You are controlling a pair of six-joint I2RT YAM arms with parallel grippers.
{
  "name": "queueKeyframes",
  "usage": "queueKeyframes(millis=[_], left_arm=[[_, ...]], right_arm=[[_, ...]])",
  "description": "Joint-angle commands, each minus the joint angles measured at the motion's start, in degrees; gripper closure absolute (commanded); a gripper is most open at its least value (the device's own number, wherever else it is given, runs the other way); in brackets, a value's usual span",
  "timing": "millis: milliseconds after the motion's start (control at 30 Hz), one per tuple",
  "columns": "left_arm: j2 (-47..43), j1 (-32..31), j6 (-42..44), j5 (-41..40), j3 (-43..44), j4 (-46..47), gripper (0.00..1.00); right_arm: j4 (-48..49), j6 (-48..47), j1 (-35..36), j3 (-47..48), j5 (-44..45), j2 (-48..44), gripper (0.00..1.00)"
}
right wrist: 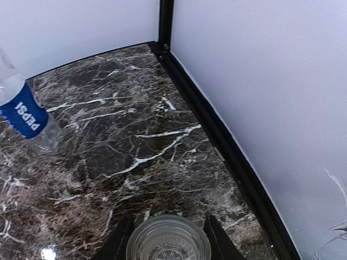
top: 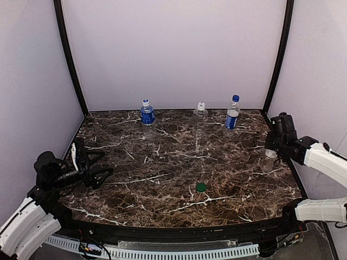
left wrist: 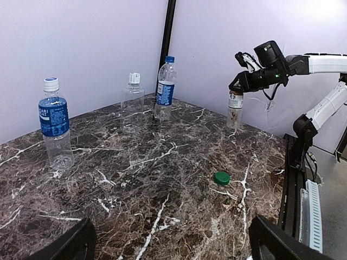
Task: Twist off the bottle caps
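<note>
Four bottles [left wrist: 54,122] (one in right gripper [left wrist: 237,86])

You worked on a glossy desk [top: 162,162] of dark, white-veined marble look. The clear bottles [top: 200,114] were smooth, transparent plastic; the brown bottle [left wrist: 235,108] carried a white label. The green cap [top: 201,187] looked plastic; the walls [top: 173,54] were matt.

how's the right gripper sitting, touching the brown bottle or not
Touching. The left wrist view shows the right gripper closed on the brown bottle at its neck, with no gap.
</note>
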Motion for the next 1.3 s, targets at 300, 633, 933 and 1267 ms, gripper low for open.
queueKeyframes(millis=[300,633,933,1267], left_arm=[[-0.7,0.53,1.08,0.43,-0.89,-0.17,0.01],[-0.59,0.62,1.01,0.48,-1.01,0.32,0.01],[-0.47,0.62,0.84,0.47,-1.1,0.55,0.01],[-0.18,0.6,1.01,0.52,-1.1,0.34,0.01]], right_arm=[[8.33,1.97,-2.49,-9.58,10.15,-2.41,1.0],[8.11,0.6,-2.49,-12.29,7.11,-9.87,0.57],[7.86,-1.52,-2.5,-12.94,4.78,-13.0,0.42],[1.78,-2.96,-2.49,-7.16,5.78,-14.96,0.01]])
